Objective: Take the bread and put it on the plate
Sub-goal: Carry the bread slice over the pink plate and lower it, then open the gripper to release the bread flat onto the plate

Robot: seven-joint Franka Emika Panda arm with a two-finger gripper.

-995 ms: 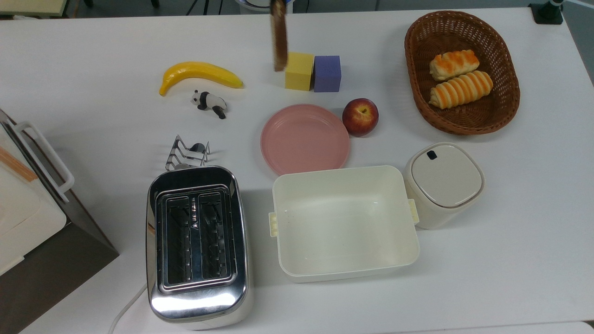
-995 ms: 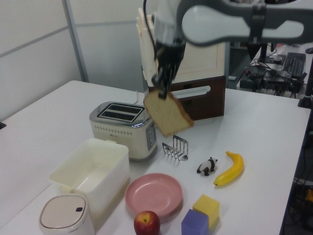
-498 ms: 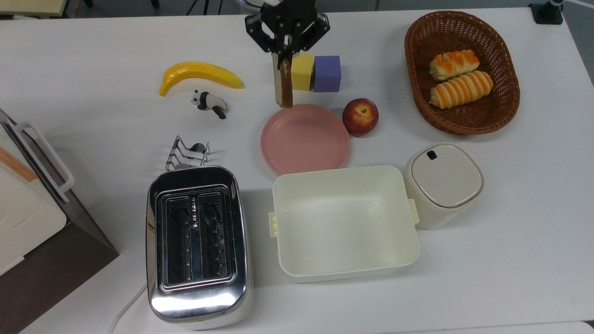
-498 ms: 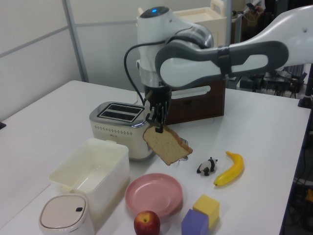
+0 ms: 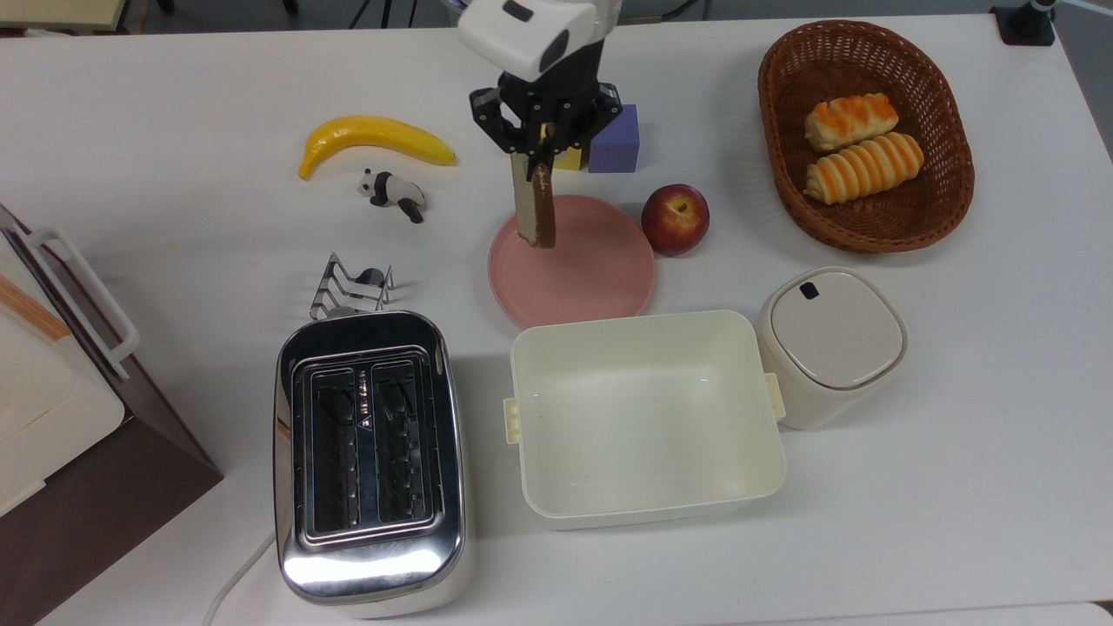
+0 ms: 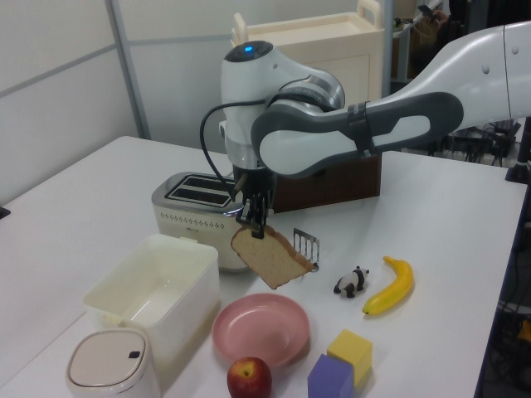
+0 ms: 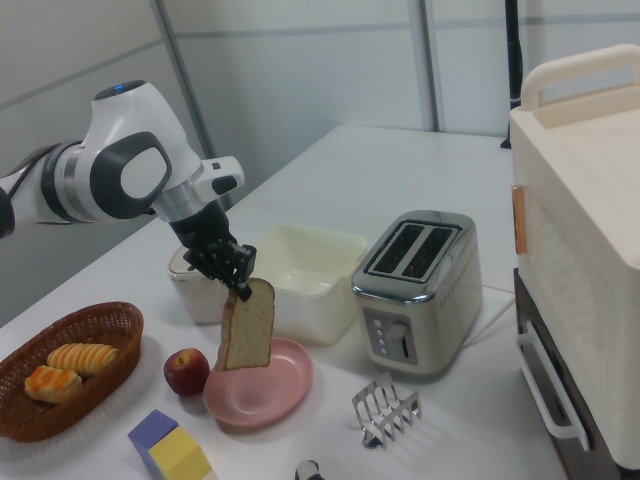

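Left view, jaws pinching the bread point(image 6: 269, 257) by its top corner, hanging above the plate point(image 6: 262, 329).

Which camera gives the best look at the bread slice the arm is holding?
The left view: the bread shows its broad tan face, hanging from the gripper above the pink plate. The right view shows the face narrower, at an angle. The top view shows it edge-on, a brown strip.

A white arm point(image 6: 398, 124) with grey joints, a blue light, black end effector point(image 7: 236, 283).
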